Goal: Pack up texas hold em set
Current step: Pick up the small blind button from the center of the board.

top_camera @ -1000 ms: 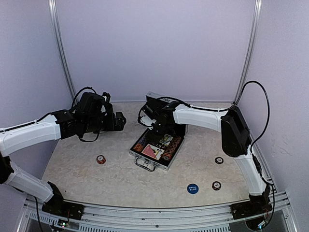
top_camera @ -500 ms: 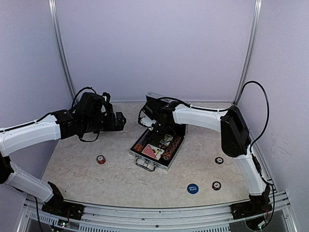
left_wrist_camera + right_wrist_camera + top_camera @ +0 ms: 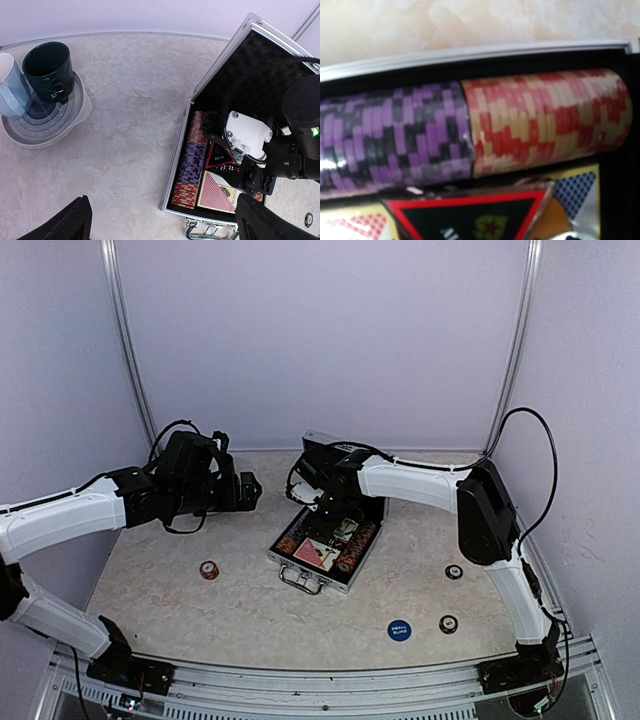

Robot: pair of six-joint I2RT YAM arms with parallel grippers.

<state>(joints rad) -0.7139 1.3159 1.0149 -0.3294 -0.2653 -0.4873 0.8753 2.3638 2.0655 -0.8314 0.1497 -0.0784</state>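
Observation:
The silver case [image 3: 300, 571] lies open mid-table, lid [image 3: 322, 443] up at the back. In the left wrist view its rim [image 3: 178, 161] frames purple and red chip rows [image 3: 192, 165], a red-backed card deck [image 3: 218, 191], a black-and-red triangle marker [image 3: 218, 156] and dice [image 3: 227, 169]. My right gripper [image 3: 335, 508] hangs low inside the case over the triangle; its fingers are hidden. The right wrist view shows the chip rows [image 3: 470, 130] and the triangle [image 3: 470, 215] close up. My left gripper [image 3: 250, 490] hovers left of the case, wide open and empty, fingertips [image 3: 70, 225] at the frame's bottom corners.
Loose chips lie on the table at left [image 3: 209, 569] and right [image 3: 454, 571], [image 3: 448, 623], with a blue round button [image 3: 399, 630] near the front. A dark-green mug [image 3: 47, 70] and a light-blue mug [image 3: 10, 87] stand on a plate [image 3: 75, 117] at back left.

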